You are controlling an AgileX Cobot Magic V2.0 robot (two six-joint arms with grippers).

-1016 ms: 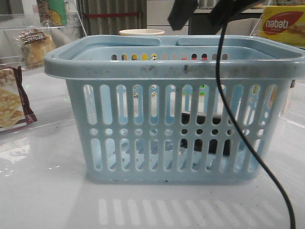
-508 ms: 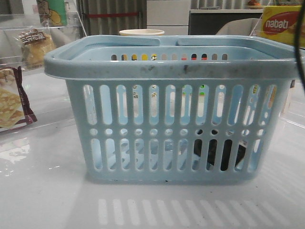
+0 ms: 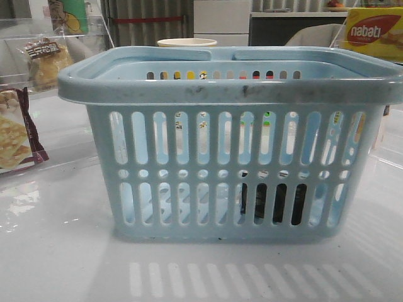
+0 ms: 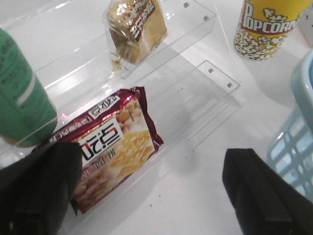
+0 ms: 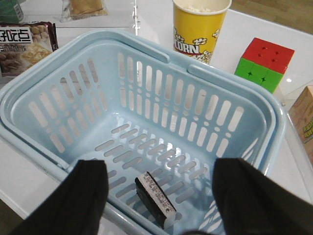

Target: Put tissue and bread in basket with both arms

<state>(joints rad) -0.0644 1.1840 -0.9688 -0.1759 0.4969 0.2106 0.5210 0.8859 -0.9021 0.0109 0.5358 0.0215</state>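
Observation:
The light blue basket (image 3: 233, 94) fills the front view; it also shows from above in the right wrist view (image 5: 44, 98). The black tissue pack (image 5: 155, 198) lies on the basket floor near the wall, seen dark through the slots in the front view (image 3: 272, 202). My right gripper (image 5: 159, 196) is open and empty, high above the pack. The bread (image 4: 137, 27) in clear wrap lies on a clear acrylic shelf; it also shows in the front view (image 3: 45, 60). My left gripper (image 4: 146, 191) is open and empty over the table, beside the cracker packet.
A maroon-edged cracker packet (image 4: 112, 147) lies on the lower acrylic step (image 4: 195, 98), a green can (image 4: 19, 93) beside it. A yellow popcorn cup (image 5: 200, 27) stands behind the basket, a coloured cube (image 5: 264, 61) to its side. A yellow box (image 3: 374, 31) stands at the back right.
My right gripper and its cable have left the front view. The tissue pack has dropped from mid-height to the basket floor and is let go.

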